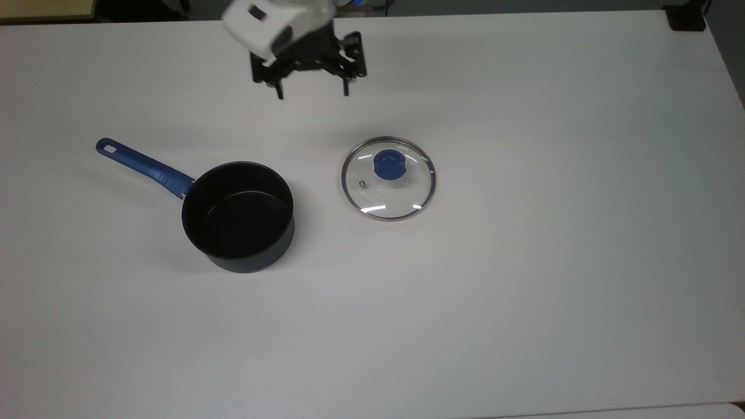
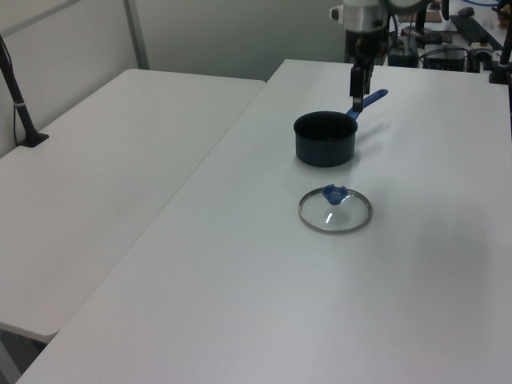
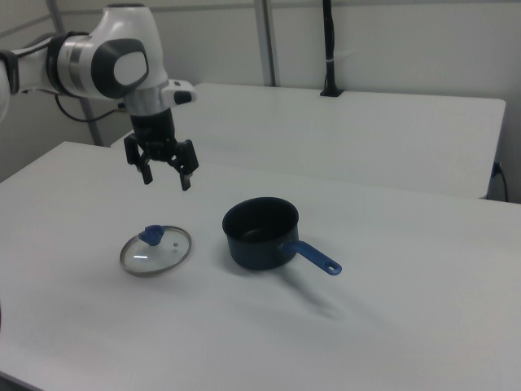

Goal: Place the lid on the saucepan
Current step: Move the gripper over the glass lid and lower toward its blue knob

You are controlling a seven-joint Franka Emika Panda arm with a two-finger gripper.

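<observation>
The lid (image 1: 388, 178), clear glass with a metal rim and a blue knob, lies flat on the white table (image 1: 524, 291); it also appears in the left view (image 2: 335, 211) and the right view (image 3: 155, 249). The black saucepan (image 1: 238, 216) with its long blue handle (image 1: 142, 166) stands upright and uncovered to the top view's left of the lid (image 2: 325, 138) (image 3: 260, 234). My gripper (image 1: 313, 93) hangs open in the air above the table, beyond both objects and nothing between its fingers (image 3: 165, 179) (image 2: 355, 90).
A second white table (image 2: 96, 176) adjoins this one on the left view's left, with a black post (image 2: 20, 104) clamped to it. Equipment clutter (image 2: 448, 40) sits past the table's far end in the left view. A black clamp (image 1: 687, 17) occupies the top view's upper right corner.
</observation>
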